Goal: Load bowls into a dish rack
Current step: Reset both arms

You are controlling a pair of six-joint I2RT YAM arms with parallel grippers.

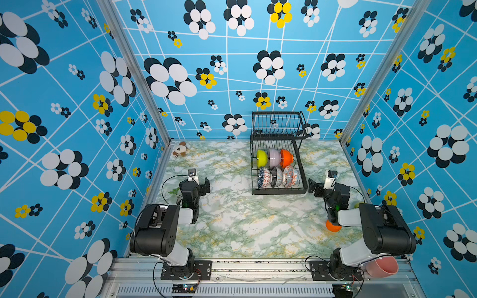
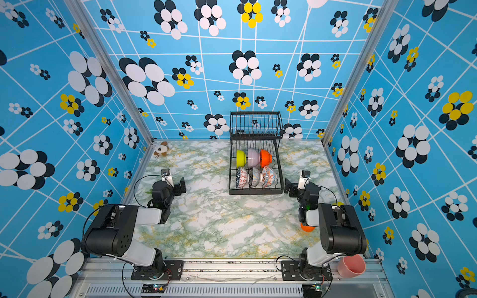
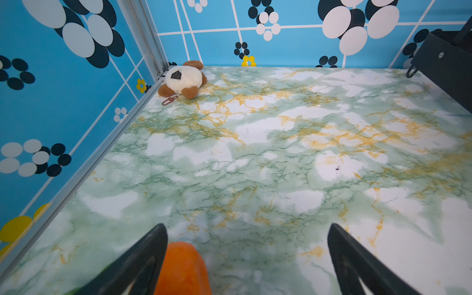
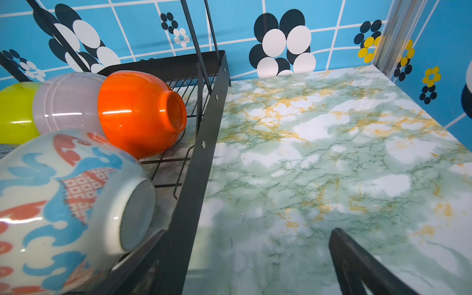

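Six bowls (image 1: 275,157) on edge in rack (image 1: 278,192), two rows of three, left pincer (image 3: 246,229) spread, empty, right pincer (image 1: 313,186) spread beside rack, marbled bench (image 1: 245,222).

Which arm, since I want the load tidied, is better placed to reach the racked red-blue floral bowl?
Right: the right tool hangs open beside the dish rack, next to the red-blue floral bowl; the left tool is farther away.

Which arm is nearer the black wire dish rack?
Right. The right gripper sits beside a corner of the black wire dish rack; the left gripper lies well apart.
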